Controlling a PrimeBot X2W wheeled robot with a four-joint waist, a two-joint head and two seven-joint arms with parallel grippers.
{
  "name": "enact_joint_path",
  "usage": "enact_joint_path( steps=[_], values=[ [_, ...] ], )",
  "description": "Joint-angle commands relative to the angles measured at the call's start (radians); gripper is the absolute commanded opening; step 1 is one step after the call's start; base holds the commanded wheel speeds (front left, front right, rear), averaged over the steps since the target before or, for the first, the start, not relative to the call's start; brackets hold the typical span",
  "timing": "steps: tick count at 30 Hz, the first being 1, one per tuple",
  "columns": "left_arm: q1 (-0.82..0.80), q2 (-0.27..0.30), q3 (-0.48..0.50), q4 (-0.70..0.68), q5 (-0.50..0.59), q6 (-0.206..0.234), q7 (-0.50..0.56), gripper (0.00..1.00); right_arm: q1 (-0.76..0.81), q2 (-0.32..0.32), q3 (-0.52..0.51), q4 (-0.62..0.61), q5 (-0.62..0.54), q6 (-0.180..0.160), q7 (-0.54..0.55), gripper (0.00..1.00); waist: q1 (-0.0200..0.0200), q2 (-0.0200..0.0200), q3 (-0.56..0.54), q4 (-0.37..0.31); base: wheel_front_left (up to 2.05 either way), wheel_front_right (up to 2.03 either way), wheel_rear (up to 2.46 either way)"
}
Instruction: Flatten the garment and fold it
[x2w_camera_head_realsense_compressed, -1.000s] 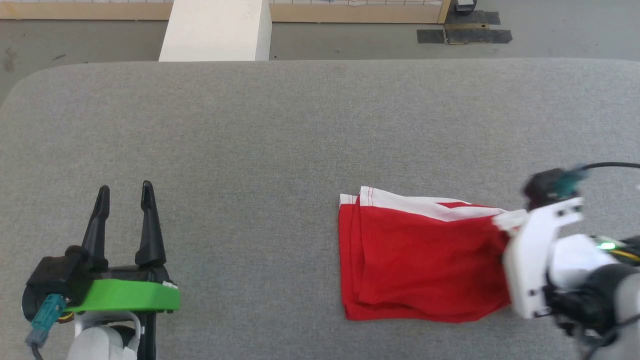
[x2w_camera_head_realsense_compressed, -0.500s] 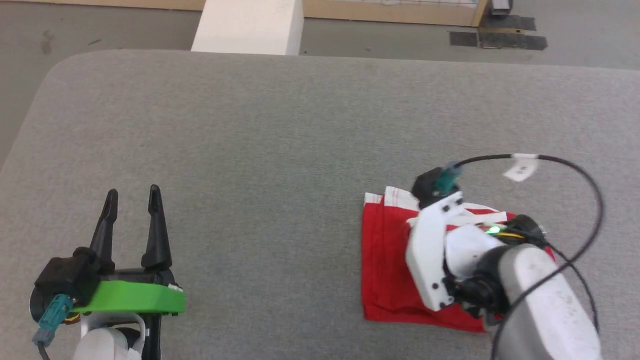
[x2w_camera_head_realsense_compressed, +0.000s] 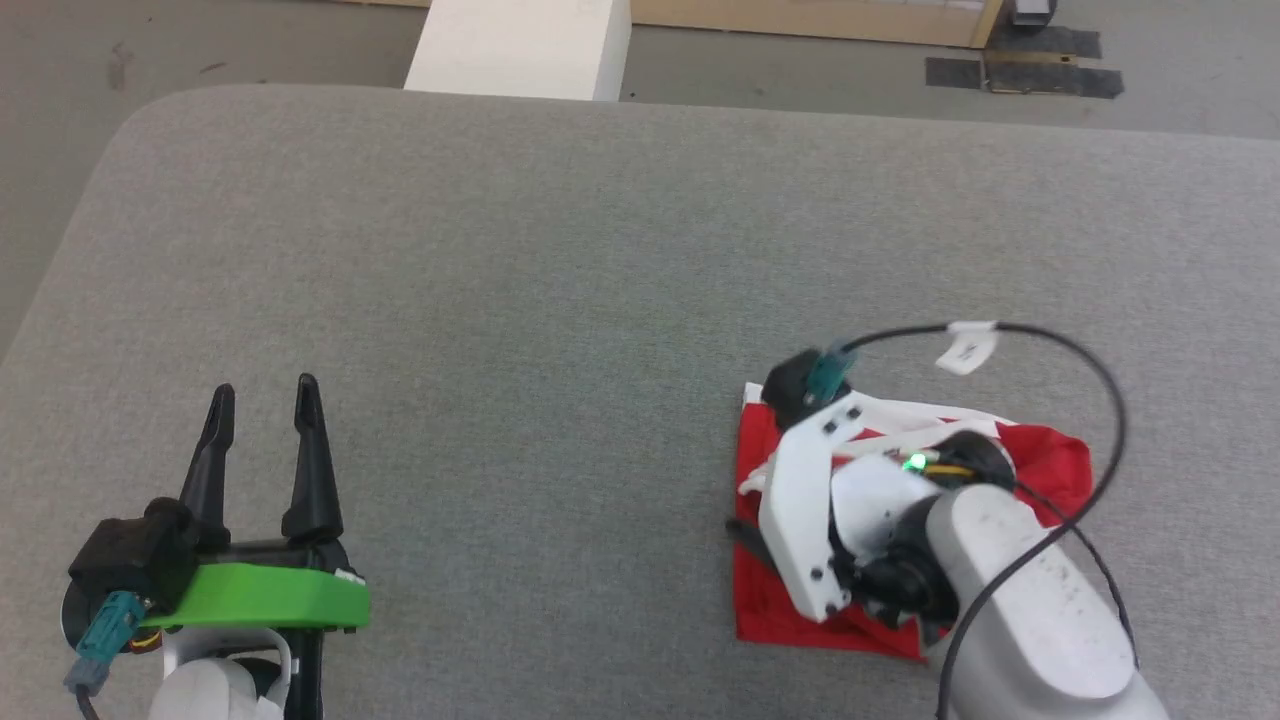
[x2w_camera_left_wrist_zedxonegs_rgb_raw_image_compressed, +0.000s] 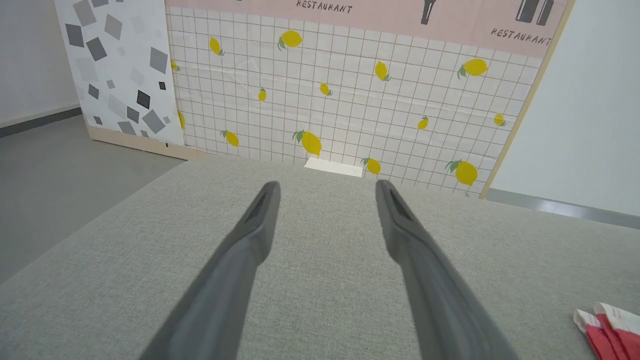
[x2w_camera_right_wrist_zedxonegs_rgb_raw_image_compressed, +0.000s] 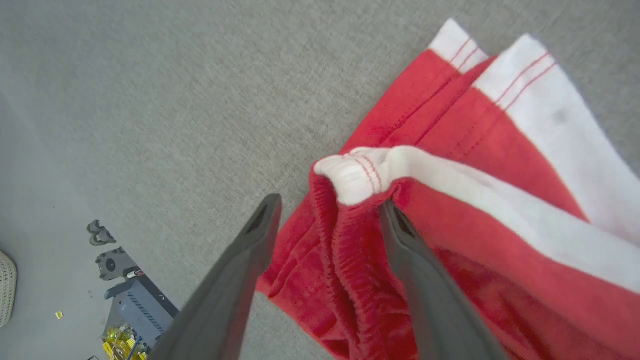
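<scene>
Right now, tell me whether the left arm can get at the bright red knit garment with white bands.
Probably yes, at its near edge: only bare grey fabric surface lies between the open left gripper and the garment. The right gripper and forearm hang over much of it.

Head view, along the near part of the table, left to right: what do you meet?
The left gripper, fingers apart → bare grey table → the garment, with the right arm over it.
</scene>
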Motion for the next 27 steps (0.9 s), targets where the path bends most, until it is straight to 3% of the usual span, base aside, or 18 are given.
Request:
enact_joint_path(
  steps=[1,5,11,17,22,27],
  values=[
    [0.005,-0.005,0.004,0.003,0.015,-0.006,-0.005,1.00,-0.023,0.000,-0.012,-0.017,0.019,-0.002,-0.024,1.00,-0.0001,0.0000,-0.010,-0.013,0.00,0.00,0.00],
    [0.008,-0.004,0.010,0.002,0.023,-0.006,-0.005,1.00,-0.014,0.000,-0.078,-0.096,0.065,-0.002,-0.094,1.00,-0.0001,0.0000,-0.027,-0.040,0.00,0.00,0.00],
    [0.013,-0.002,0.014,-0.006,0.033,-0.007,-0.005,1.00,0.090,0.000,-0.308,-0.241,0.052,-0.002,-0.179,1.00,-0.0001,0.0000,-0.044,-0.074,0.00,0.00,0.00],
    [0.017,-0.002,0.012,-0.012,0.036,-0.009,-0.005,1.00,0.257,0.000,-0.509,-0.344,0.041,-0.002,-0.184,1.00,-0.0001,0.0000,-0.038,-0.090,0.00,0.00,0.00],
    [0.016,-0.001,0.009,-0.010,0.037,-0.010,-0.005,1.00,0.337,0.000,-0.561,-0.370,0.042,-0.002,-0.181,1.00,-0.0001,0.0000,-0.031,-0.095,0.00,0.00,0.00],
    [0.014,-0.001,0.008,-0.007,0.036,-0.011,-0.005,1.00,0.348,0.000,-0.502,-0.383,0.039,-0.002,-0.162,1.00,-0.0001,0.0000,-0.024,-0.094,0.00,0.00,0.00]
  ],
)
